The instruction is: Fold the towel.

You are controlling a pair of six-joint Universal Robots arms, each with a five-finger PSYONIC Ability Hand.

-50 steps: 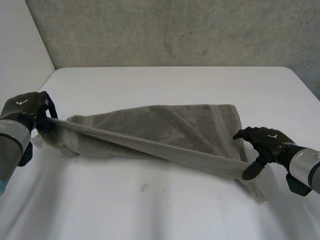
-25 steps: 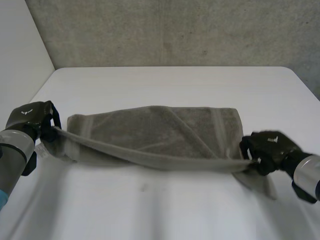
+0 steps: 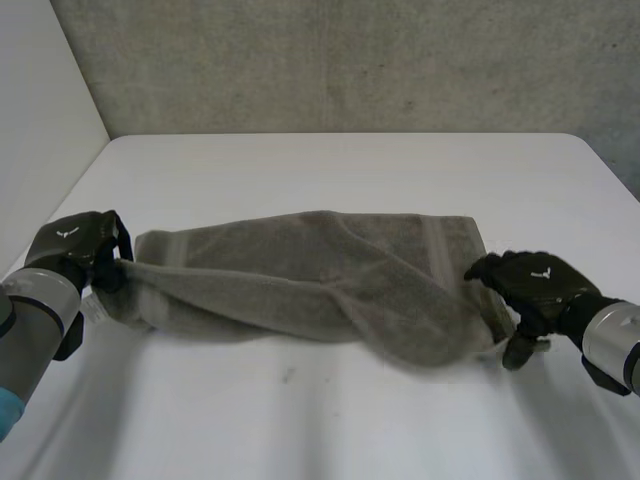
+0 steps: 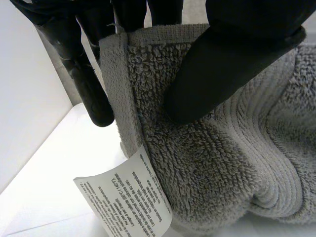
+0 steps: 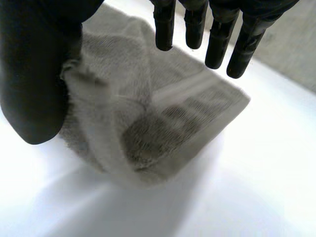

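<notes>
Two hands at the towel's ends, one gripping and one let go.
The left hand (image 3: 72, 243) pinches the left end of the towel (image 3: 300, 270) between thumb (image 4: 222, 69) and fingers (image 4: 91, 89), next to the white care label (image 4: 129, 197) hanging from the towel's hem. The right hand (image 3: 530, 282) hovers at the towel's right end, its fingers (image 5: 217, 39) straight and its thumb spread, holding nothing; half a second ago it was clenched on the towel's front edge. That edge, earlier pulled taut between both hands, is now slack and has dropped onto the towel. The towel lies as a loose grey band on the white table (image 3: 350, 165), its right end slumped under the right palm.
</notes>
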